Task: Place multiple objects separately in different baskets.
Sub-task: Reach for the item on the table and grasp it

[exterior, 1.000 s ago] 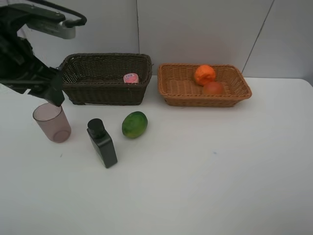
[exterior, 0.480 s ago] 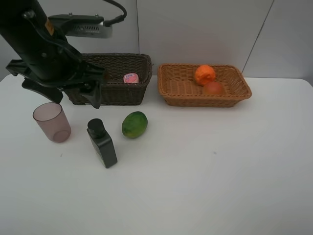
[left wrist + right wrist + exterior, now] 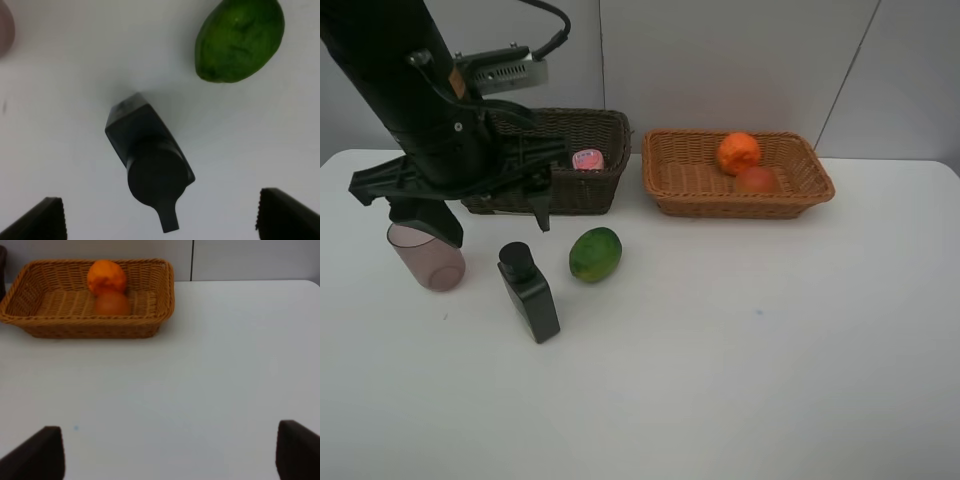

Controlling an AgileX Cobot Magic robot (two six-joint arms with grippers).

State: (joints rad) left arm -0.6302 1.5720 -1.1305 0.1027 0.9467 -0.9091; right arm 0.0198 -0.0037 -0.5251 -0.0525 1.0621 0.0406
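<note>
The left gripper hangs with its fingers spread wide and nothing between them, over the table just above the black bottle. In its wrist view the bottle's cap sits between the two fingertips, untouched. The bottle stands on the table. From it, the cup is between 9 and 10 o'clock and the green fruit at 2 o'clock, both near but apart from it.

The dark basket lies at 12 o'clock from the bottle, with the pink bottle inside near its right end. The left arm crosses in front of the basket's left half and hides it, and one finger covers part of the cup's far rim.

The tan basket sits at 3 o'clock from the dark one, apart from it. It holds the orange and the red fruit, which touch, the orange at 11 o'clock from the red fruit.

The right gripper is out of the high view. Its wrist view shows its fingers spread over bare table, well apart from the tan basket.

A second ago the left arm was at the table's left edge, its gripper above the cup. It has since swung right across the dark basket's front and now hangs over the bottle. Cup, bottles, fruits and baskets lie where they did.
</note>
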